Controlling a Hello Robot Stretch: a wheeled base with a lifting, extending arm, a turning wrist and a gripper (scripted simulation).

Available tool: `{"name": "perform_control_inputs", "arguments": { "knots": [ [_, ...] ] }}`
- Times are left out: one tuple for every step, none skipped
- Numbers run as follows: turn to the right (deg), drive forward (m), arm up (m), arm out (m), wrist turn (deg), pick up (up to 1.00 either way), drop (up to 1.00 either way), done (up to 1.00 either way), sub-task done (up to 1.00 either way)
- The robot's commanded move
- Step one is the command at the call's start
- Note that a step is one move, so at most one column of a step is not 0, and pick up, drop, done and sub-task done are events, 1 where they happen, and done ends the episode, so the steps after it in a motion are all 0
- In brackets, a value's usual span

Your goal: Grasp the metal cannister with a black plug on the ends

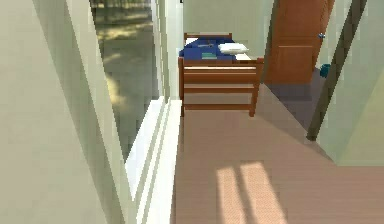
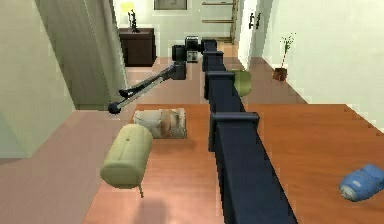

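Note:
In the arm side view my arm (image 2: 243, 150) runs up the picture as a dark bar. From its far end the gripper (image 2: 118, 102) reaches out to the left on two thin fingers (image 2: 150, 84). Only bare floor and wall lie behind the fingertips, so it holds nothing. Below the fingers a small beige striped thing (image 2: 165, 122) lies on the wooden table top. An olive cylinder (image 2: 127, 157) on a thin leg stands nearer, and a second olive shape (image 2: 240, 82) sits right beside the arm. I cannot make out a metal cannister among these shapes.
A dark dresser (image 2: 137, 45) with a lamp (image 2: 130, 12) stands at the back, a potted plant (image 2: 283, 55) by the white door (image 2: 250, 25), a blue thing (image 2: 362, 182) at the right. Ahead: a wooden bed (image 1: 220, 85) with blue bedding, a brown door (image 1: 298, 40), a tall window (image 1: 125, 70).

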Motion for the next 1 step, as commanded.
{"name": "perform_control_inputs", "arguments": {
  "knots": [
    [0.0, 0.00, 0.00, 0.00, 45.0, 0.00, 0.00, 0.00, 0.00]
  ]
}}
